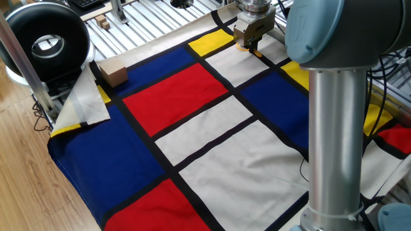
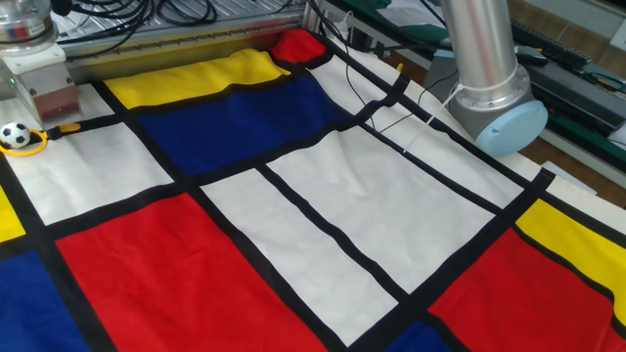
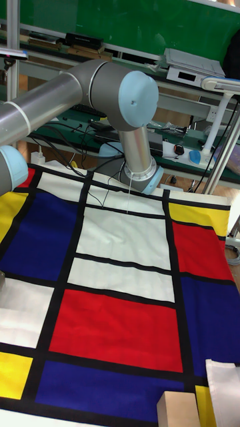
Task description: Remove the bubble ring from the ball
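The ball [image 2: 14, 134], tiny and white with black patches, sits on a white cloth square at the far left. The orange-yellow bubble ring [image 2: 29, 152] lies flat around it, with its short handle [image 2: 68, 127] pointing right onto a black stripe. In the one fixed view the ring [image 1: 240, 46] shows as an orange patch beside the fingers. My gripper [image 1: 251, 46] points straight down over the handle, its body [image 2: 41, 88] right of the ball. The dark fingertips stand close together at the handle, but whether they clamp it is unclear.
A patchwork cloth [image 1: 192, 128] of red, blue, white and yellow squares covers the table. A cardboard box [image 1: 112, 74] stands at its far left edge by a folded-up cloth corner [image 1: 83, 99]. The arm's base [image 2: 489, 98] stands beyond the cloth's edge. Cables [image 2: 391, 117] lie near it.
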Robot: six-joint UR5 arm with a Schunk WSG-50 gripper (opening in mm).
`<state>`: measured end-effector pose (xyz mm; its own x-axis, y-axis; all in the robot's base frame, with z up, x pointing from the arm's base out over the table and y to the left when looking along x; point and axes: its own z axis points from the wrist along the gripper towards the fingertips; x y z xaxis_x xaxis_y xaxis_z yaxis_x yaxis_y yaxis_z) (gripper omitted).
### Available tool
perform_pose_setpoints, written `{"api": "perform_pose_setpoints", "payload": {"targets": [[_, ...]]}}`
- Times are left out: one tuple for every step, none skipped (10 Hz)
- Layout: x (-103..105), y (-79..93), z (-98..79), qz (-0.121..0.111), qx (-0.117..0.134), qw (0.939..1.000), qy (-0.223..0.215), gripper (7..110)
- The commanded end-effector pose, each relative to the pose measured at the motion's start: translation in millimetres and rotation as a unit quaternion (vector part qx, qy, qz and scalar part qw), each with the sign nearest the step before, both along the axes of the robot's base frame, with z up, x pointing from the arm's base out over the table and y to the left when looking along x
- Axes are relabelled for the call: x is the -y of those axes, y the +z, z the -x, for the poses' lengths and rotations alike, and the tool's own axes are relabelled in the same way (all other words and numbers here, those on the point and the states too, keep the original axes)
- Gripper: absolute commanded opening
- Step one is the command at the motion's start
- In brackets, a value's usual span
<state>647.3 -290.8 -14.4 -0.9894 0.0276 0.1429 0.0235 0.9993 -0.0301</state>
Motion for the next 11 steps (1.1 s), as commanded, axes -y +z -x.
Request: {"api": "perform_pose_setpoints", "payload": {"targets": [[-1.8, 3.2, 0.0, -0.003, 0.001, 1.0000, -0.004, 7], [-2.0, 4.1, 0.3, -0.005, 0.001, 1.0000, -0.004, 7], [-2.8, 4.0, -1.2, -0.006, 0.004, 1.0000, -0.004, 7], [-2.7, 4.3, -2.7, -0.006, 0.007, 0.9999, -0.004, 7], [-3.0, 4.1, -4.2, -0.007, 0.010, 0.9999, -0.004, 7], [-3.1, 4.1, -5.6, -0.007, 0.012, 0.9999, -0.004, 7], [-3.0, 4.5, -6.9, -0.006, 0.013, 0.9999, -0.004, 7], [-1.9, 5.2, -8.8, -0.003, 0.014, 0.9999, -0.003, 7], [-0.4, 6.4, -9.0, -0.001, 0.012, 0.9999, -0.003, 7], [-0.5, 6.8, -9.1, -0.001, 0.011, 0.9999, -0.003, 7], [-0.6, 7.2, -9.0, -0.001, 0.011, 0.9999, -0.003, 7]]}}
